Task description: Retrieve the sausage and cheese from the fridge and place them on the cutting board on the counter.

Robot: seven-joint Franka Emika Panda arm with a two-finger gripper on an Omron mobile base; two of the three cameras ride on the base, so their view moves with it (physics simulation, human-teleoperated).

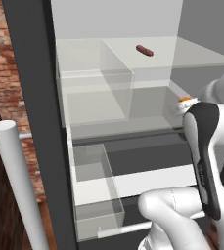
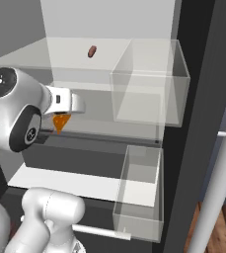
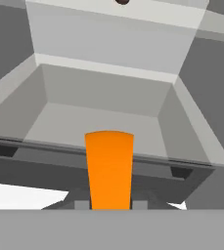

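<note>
Item: fridge [image 1: 30, 97] interior, open; cheese in hand, sausage on shelf.

Left to right, right base view: gripper [image 2: 60, 121], centre-left, jaws closed on the orange cheese wedge [image 2: 59, 123], apparently carried out for the board; sausage [image 2: 92, 51], upper centre, lies alone on the top shelf [image 2: 30, 54]. Fingertips hidden behind the wedge; cutting board and counter outside the frames.
</note>
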